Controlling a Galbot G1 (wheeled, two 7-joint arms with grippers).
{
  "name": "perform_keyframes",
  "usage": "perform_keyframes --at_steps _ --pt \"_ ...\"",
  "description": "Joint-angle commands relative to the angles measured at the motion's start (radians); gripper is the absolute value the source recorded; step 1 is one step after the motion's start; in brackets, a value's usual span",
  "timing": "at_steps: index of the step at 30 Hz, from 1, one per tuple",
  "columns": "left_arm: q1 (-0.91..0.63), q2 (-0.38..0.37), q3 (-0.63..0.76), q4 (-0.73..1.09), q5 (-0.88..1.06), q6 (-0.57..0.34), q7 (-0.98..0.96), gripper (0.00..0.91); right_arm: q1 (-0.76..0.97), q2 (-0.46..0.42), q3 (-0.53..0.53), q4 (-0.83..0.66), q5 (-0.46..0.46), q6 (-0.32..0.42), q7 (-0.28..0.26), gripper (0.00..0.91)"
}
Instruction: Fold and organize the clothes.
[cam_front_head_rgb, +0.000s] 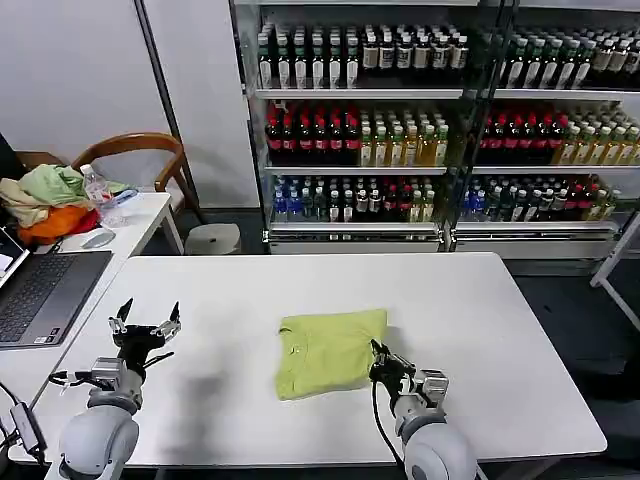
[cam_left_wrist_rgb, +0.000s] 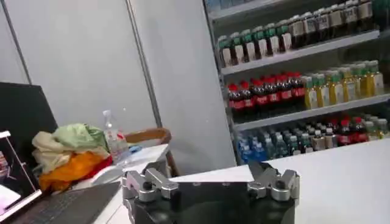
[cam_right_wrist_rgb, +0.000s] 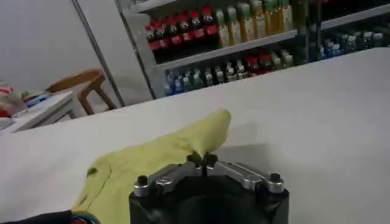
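One folded lime-green cotton T-shirt (cam_front_head_rgb: 331, 350) lies on white table (cam_front_head_rgb: 480, 330); right claw (cam_front_head_rgb: 379, 363) pinches its edge; left claw (cam_front_head_rgb: 146, 322) spread wide, apart.

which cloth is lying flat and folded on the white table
The lime yellow-green cotton T-shirt, beside the right claw; the pale green, beige and orange cloth heap is bunched up on the side desk.

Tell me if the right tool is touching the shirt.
Touching. In the right wrist view, the right tool is pinched shut on the shirt's lifted edge; the head view agrees.
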Motion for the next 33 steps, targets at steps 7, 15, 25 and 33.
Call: perform_keyframes --at_steps 7,15,25,33 --pt "0.0 0.002 0.0 -0.007 -0.001 0.001 0.0 0.907 -0.05 -0.044 0.033 0.08 0.001 -0.057 0.005 0.907" --pt "0.006 0.012 -0.012 -0.014 -0.004 -0.001 0.0 0.907 -0.045 -0.1 0.159 0.122 -0.043 -0.062 -0.079 0.907" --pt "0.016 0.01 0.012 -0.038 -0.004 -0.077 0.044 0.907 0.114 -0.098 0.23 -0.119 -0.344 0.184 -0.23 0.907" --pt "0.008 0.014 0.023 -0.048 -0.032 -0.079 0.055 0.907 0.17 -0.09 0.233 -0.202 -0.466 0.23 -0.267 0.907"
